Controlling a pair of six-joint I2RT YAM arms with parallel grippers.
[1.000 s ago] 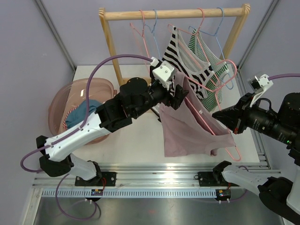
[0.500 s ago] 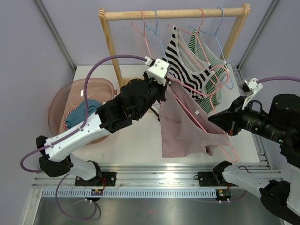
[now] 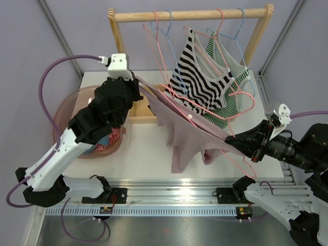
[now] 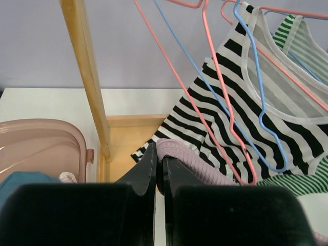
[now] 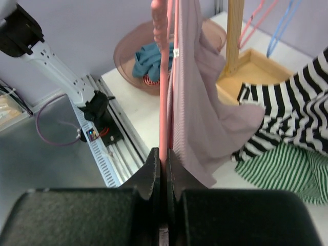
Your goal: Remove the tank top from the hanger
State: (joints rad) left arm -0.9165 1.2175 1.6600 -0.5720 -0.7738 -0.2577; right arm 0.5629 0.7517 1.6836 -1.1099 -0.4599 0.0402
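Top external view: on the white bench [image 3: 148,154] a wooden rack [image 3: 189,15] stands at the back and a pink basin [image 3: 66,110] of clothes sits at the left. The mauve tank top [image 3: 179,138] stretches between the arms, draped over a pink hanger [image 5: 163,77] just in front of the black-and-white striped top [image 3: 197,82] and green striped top [image 3: 233,84] on the rack. The left fingers [image 4: 156,164] are pinched shut on the tank top's ribbed edge beside the rack's post — a blue hanger [image 4: 260,102] hangs close by — and the right fingers [image 5: 162,164] are clamped on the pink hanger's wire.
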